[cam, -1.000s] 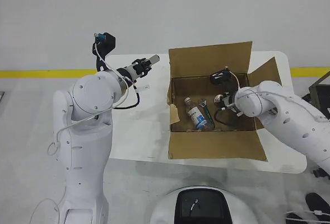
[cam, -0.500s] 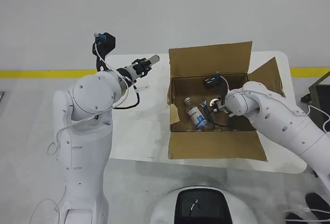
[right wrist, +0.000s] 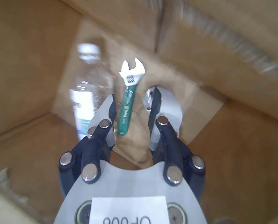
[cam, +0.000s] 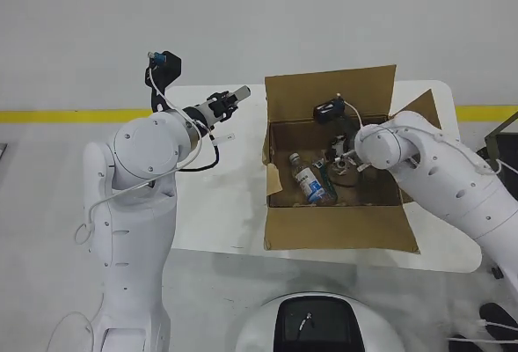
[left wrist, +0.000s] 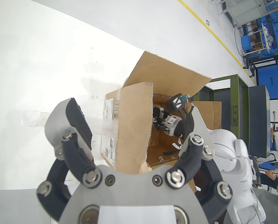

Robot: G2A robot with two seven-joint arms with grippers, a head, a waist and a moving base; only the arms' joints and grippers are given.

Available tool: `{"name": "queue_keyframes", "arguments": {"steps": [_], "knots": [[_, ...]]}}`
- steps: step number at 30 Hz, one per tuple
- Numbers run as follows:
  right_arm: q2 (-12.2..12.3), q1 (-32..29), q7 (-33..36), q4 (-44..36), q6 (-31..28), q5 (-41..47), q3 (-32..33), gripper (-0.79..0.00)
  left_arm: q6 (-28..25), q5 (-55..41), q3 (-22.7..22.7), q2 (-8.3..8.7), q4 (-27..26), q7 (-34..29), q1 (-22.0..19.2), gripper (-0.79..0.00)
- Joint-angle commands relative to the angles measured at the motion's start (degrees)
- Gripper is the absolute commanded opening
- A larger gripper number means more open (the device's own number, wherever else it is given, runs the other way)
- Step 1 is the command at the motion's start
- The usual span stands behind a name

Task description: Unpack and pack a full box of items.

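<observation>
An open cardboard box [cam: 338, 231] stands on the white table [cam: 228, 198]. On its floor lie a clear plastic bottle [cam: 309, 180] with a blue-and-white label and a green-handled adjustable wrench [right wrist: 129, 89]. My right gripper [right wrist: 134, 105] is open inside the box, fingers either side of the wrench handle and just above it. The bottle [right wrist: 86, 94] lies beside the wrench. From above, the right gripper [cam: 339, 157] sits mid-box. My left gripper [cam: 235, 96] is open and holds nothing, over the table to the left of the box [left wrist: 132, 122].
All the box flaps stand open, and a tall one [cam: 329, 92] rises at the far side. A green cart [cam: 515, 123] stands off the table's right end. A yellow line [cam: 56, 115] runs across the floor. Bare table lies left of the box.
My right arm has shifted left inside the box, bringing its gripper over the wrench beside the bottle. The left arm has kept still.
</observation>
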Motion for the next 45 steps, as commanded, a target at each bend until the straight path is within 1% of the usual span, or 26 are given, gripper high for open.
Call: {"name": "queue_keyframes", "arguments": {"steps": [1,6,12,16,19,22,24,26,35,36,37,39,41,42,44,45], "knots": [[1.9,-0.8,2.8,-4.0,-3.3,1.9,5.9,-0.785,0.0,0.0,0.0,0.00,0.0,0.0,0.0,0.000],[6.1,-3.9,7.8,-12.3,-8.5,10.1,23.4,-0.785,0.0,0.0,0.0,0.00,0.0,0.0,0.0,0.000],[9.8,-9.4,10.2,-15.4,-11.8,18.9,43.3,-0.785,0.0,0.0,0.0,0.00,0.0,0.0,0.0,0.000],[11.6,-14.3,11.2,-15.3,-12.9,18.0,52.5,-0.785,0.0,0.0,0.0,0.00,0.0,0.0,0.0,0.000],[12.4,-18.4,11.9,-12.2,-13.3,19.5,57.5,-0.785,0.0,0.0,0.0,0.00,0.0,0.0,0.0,0.000],[13.1,-21.9,12.0,-8.9,-13.3,19.1,60.7,-0.785,0.0,0.0,0.0,0.00,0.0,0.0,0.0,0.000],[13.6,-24.4,11.6,-8.2,-13.8,16.9,61.8,-0.785,0.0,0.0,0.0,0.00,0.0,0.0,0.0,0.000],[13.9,-26.6,11.0,-8.0,-12.3,14.2,62.4,-0.785,0.0,0.0,0.0,0.00,0.0,0.0,0.0,0.000],[13.9,-26.6,11.0,-8.0,-12.3,14.2,62.4,-0.785,0.0,0.0,0.0,0.00,0.0,0.0,0.0,0.000],[13.9,-27.1,10.7,-8.4,-12.7,14.4,62.0,-0.785,0.0,0.0,0.0,0.00,0.0,0.0,0.0,0.000],[13.9,-28.3,10.6,-10.3,-14.8,14.2,61.4,-0.785,0.0,0.0,0.0,0.00,0.0,0.0,0.0,0.000],[13.9,-30.8,8.1,-12.9,-17.9,15.0,61.6,-0.785,0.0,0.0,0.0,0.00,0.0,0.0,0.0,0.000],[13.8,-33.8,4.3,-15.3,-19.0,14.6,61.4,-0.785,0.0,0.0,0.0,0.00,0.0,0.0,0.0,0.000],[13.6,-35.1,0.9,-16.8,-19.4,14.6,61.3,-0.785,0.0,0.0,0.0,0.00,0.0,0.0,0.0,0.000],[13.2,-38.5,-6.3,-19.9,-22.4,12.7,60.4,-0.785,0.0,0.0,0.0,0.00,0.0,0.0,0.0,0.000],[13.0,-40.0,-10.1,-20.5,-22.7,12.7,60.1,-0.785,0.0,0.0,0.0,0.00,0.0,0.0,0.0,0.000]]}}
